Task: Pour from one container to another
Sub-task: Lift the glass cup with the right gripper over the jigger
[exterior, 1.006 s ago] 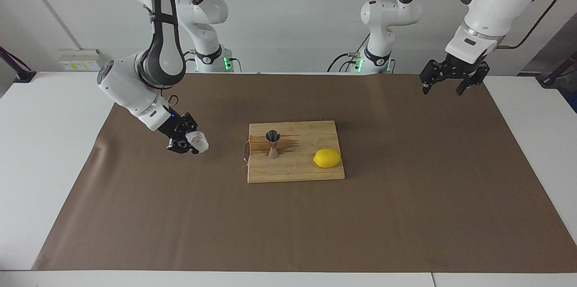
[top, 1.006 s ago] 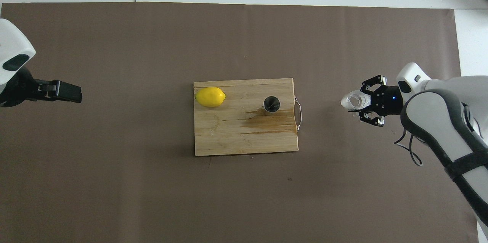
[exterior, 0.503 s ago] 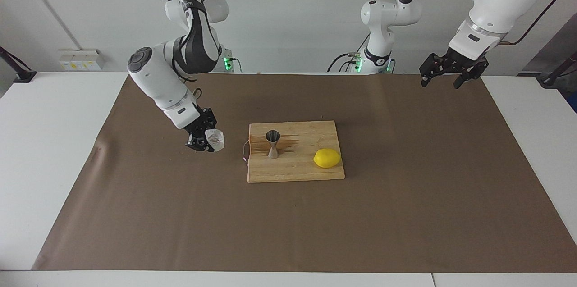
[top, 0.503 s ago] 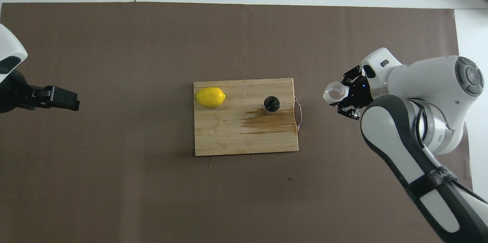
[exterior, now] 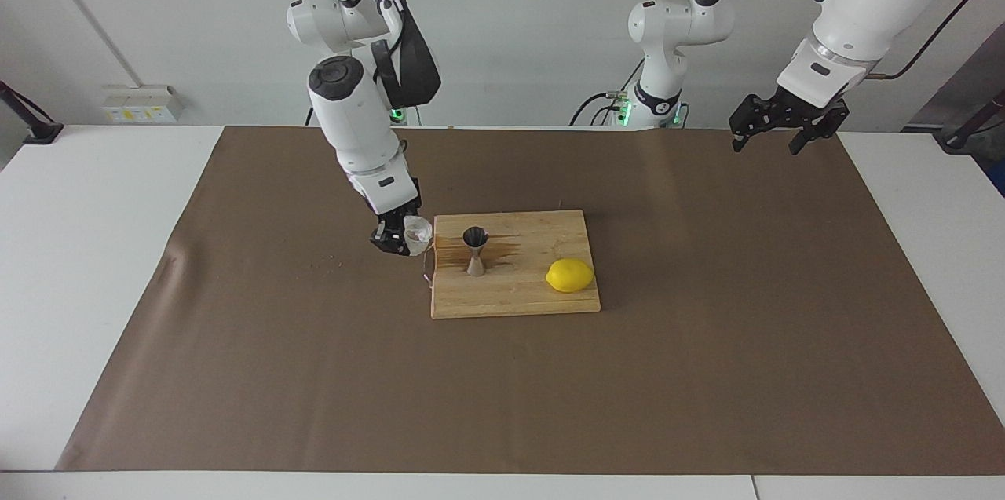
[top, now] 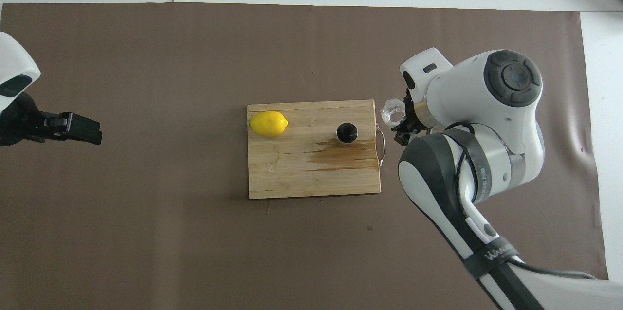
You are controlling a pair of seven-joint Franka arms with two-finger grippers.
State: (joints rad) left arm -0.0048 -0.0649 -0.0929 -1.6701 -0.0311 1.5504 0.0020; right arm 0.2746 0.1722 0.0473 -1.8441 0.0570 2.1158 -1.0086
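Left hand [exterior: 777,127] hangs w/ fingers spread, holding nothing, over the brown mat [exterior: 707,374] about midway between the robots' edge and the far edge, left arm's end; that arm waits. Right hand [exterior: 402,237] is clamped on the clear faceted cup [exterior: 417,231], held in the air just off the cutting board [exterior: 514,300] at its wire-handle [exterior: 426,263] edge, toward the right arm's end; cup looks tilted, prob. mouth toward the board. Steel jigger [exterior: 475,250] stands upright on the board mid-table, by a dark stain [top: 340,154]. Lemon [exterior: 570,275] lies on the board's other end, slightly farther from the robots.
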